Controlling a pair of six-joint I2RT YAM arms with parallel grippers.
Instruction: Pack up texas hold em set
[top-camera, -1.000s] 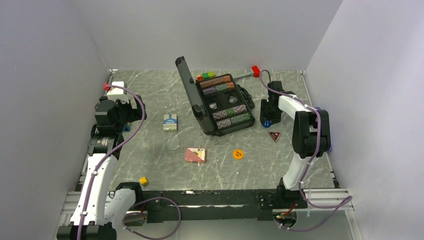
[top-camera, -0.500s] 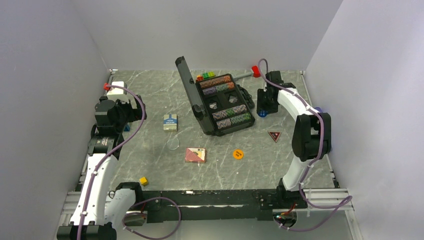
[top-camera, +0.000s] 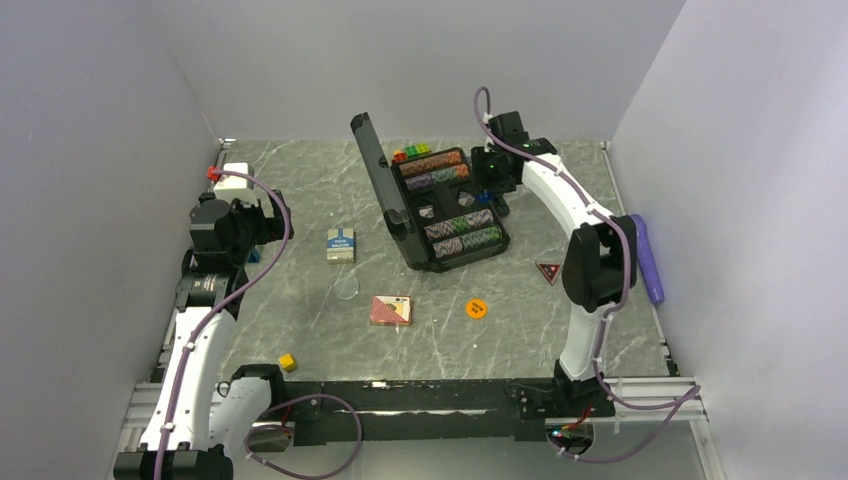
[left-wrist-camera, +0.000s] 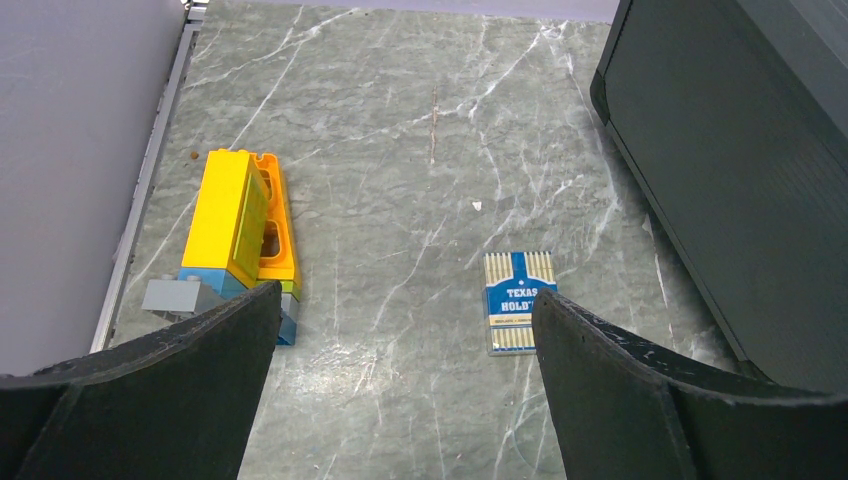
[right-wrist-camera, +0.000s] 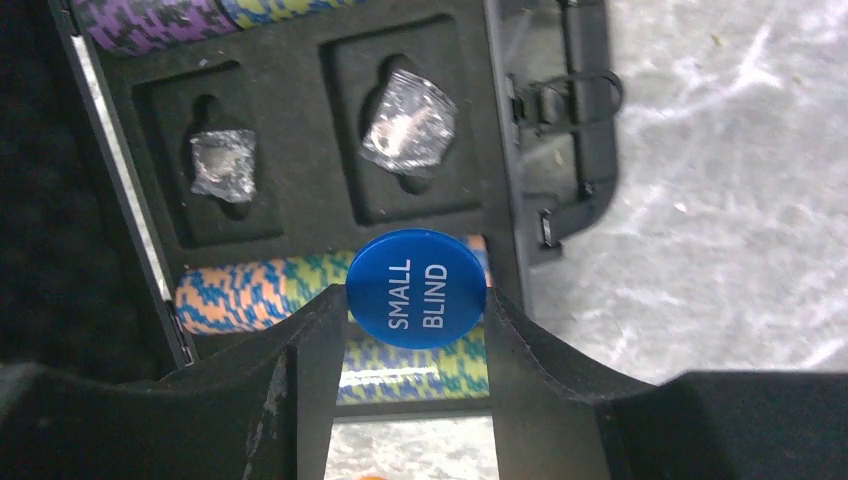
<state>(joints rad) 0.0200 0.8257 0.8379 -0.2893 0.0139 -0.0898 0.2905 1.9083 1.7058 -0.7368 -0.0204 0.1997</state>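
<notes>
The black briefcase (top-camera: 372, 160) of the texas hold em set lies open at mid-table, rows of striped chips (top-camera: 462, 233) in its tray. My right gripper (right-wrist-camera: 415, 300) hangs over the tray's right side, shut on a blue round marker (right-wrist-camera: 418, 288) reading SMALL BLIND. On the table lie the blue-white deck (top-camera: 341, 244), the pink deck (top-camera: 390, 310), the orange marker (top-camera: 476, 308) and the triangular marker (top-camera: 548, 269). My left gripper (left-wrist-camera: 405, 295) is open and empty at the far left, the blue-white deck (left-wrist-camera: 518, 300) just ahead of its right finger.
A yellow brick stack (left-wrist-camera: 240, 225) lies ahead of the left finger near the table's left rail. A small yellow cube (top-camera: 287, 361) sits front left, a clear disc (top-camera: 346, 288) near the decks, a purple cylinder (top-camera: 648, 260) at the right edge. Coloured bricks (top-camera: 412, 152) stand behind the case.
My right arm has carried the blue marker from the table right of the case up and left, over the open tray. The left arm has not moved.
</notes>
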